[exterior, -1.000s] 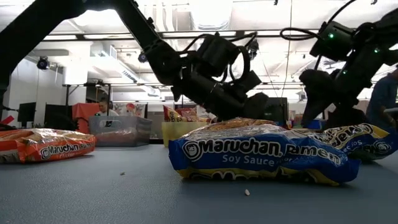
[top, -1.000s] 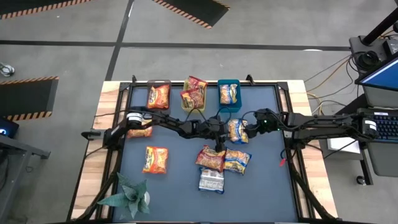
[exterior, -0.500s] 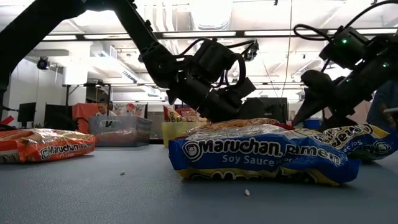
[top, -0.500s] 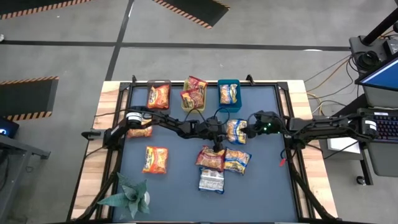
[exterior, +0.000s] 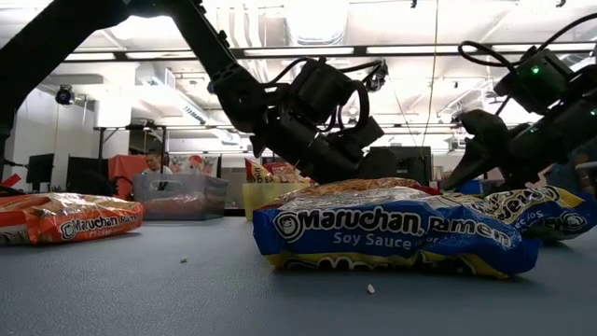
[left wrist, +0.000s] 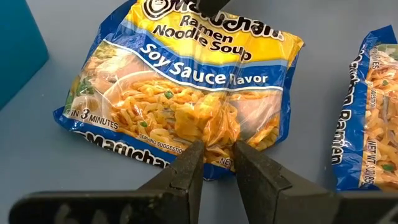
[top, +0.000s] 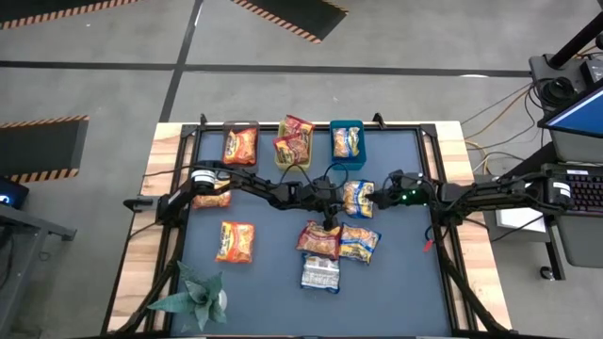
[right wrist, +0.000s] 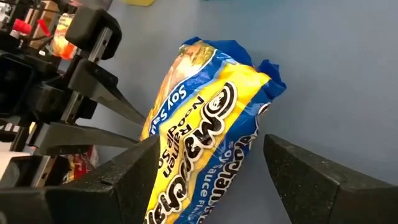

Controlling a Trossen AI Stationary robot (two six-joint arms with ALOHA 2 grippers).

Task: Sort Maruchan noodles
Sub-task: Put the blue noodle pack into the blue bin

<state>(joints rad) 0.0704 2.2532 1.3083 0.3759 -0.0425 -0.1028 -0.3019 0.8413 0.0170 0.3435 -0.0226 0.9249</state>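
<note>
The blue-and-yellow soy sauce packet (top: pixel 359 198) lies mid-table between my two grippers. My left gripper (left wrist: pixel 217 158) reaches it from the table's left and is shut on its edge. My right gripper (right wrist: pixel 211 155) is open on the packet's right side (top: pixel 377 197), one finger on either side of the packet's end (right wrist: pixel 205 130). I cannot tell whether those fingers touch it. Other packets lie flat on the table: an orange one (top: pixel 236 241), a red one (top: pixel 318 239), a blue-and-yellow one (top: pixel 359 242) and a silvery one (top: pixel 320 273). My left gripper pinches the soy sauce packet's edge (left wrist: pixel 214 167) between its two fingertips (left wrist: pixel 189 168). It comes in low from the table's left, its fingers lying across that edge. The rest of the packet (left wrist: pixel 186 87) lies on the table.
Along the far edge stand a grey bin (top: pixel 240 127) with an orange packet, a yellow bin (top: pixel 283 160) with red packets and a blue bin (top: pixel 346 124) with a blue-and-yellow one. Another orange packet (top: pixel 212 198) lies under my left arm. A green plant (top: pixel 196 294) stands at the near left corner.
My right gripper has tilted and sunk a little, staying open around the packet's end. My left gripper shifted slightly at first, then stayed still at the packet. The packet has kept its place.
</note>
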